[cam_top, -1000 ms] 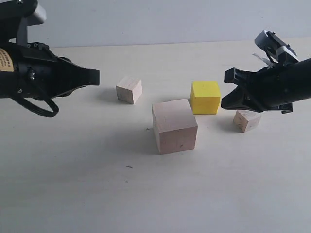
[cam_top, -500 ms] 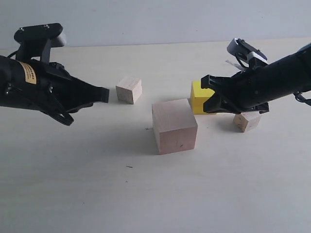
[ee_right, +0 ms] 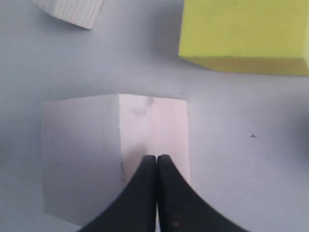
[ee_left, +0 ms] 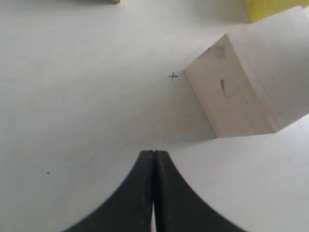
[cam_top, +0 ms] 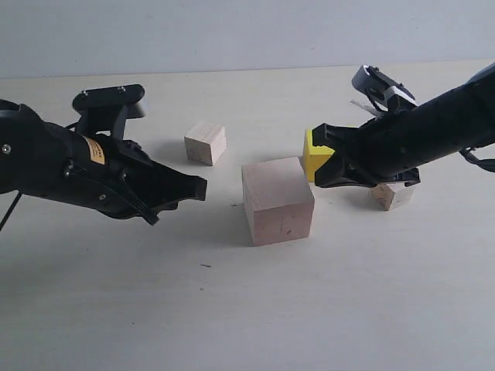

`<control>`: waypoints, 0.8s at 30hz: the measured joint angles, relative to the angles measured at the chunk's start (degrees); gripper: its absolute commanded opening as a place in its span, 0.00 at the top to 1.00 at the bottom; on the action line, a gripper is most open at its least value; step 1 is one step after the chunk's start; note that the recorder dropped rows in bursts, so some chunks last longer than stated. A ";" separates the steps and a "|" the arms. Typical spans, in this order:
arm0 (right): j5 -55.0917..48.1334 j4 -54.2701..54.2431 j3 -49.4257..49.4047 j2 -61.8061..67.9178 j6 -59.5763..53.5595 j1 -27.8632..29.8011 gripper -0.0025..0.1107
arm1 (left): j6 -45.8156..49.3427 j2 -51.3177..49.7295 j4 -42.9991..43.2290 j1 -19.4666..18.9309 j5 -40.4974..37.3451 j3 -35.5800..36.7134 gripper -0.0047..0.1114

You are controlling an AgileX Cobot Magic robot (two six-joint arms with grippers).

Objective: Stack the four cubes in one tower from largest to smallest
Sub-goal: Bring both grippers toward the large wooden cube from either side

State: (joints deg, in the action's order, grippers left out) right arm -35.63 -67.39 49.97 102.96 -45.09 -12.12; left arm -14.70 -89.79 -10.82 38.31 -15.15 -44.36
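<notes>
This seems to be a robot laboratory or a test room. The counter [cam_top: 116, 309] is plain and pale, and behind it stands a bare grey wall [cam_top: 247, 31]. Two black robot arms, the left arm [cam_top: 54, 166] and the right arm [cam_top: 433, 131], reach over the counter. The things on it are simple cubes: a large wooden cube [cam_top: 277, 201], a yellow cube [cam_top: 314, 158], a small wooden cube [cam_top: 205, 143] and a second small cube [cam_top: 393, 195].

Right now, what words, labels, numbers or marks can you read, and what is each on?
Orange sticker on the left arm: dark print, too small to read.
Small cross mark on the table beside the big wood cube: a sign, no letters.
No other writing shows.
</notes>
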 measured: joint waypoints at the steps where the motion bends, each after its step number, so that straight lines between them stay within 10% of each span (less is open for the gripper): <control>1: 0.00 0.00 0.00 0.22 0.00 -0.74 0.98 | 0.26 0.00 -0.33 0.14 0.09 0.00 0.96; 24: -0.98 -6.73 0.73 3.02 -6.65 -2.93 0.98 | 0.92 -1.16 -4.44 0.23 0.69 -1.46 0.96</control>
State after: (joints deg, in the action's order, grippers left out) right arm -36.61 -74.12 50.71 105.97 -51.74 -15.05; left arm -13.77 -90.96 -15.26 38.54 -14.46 -45.82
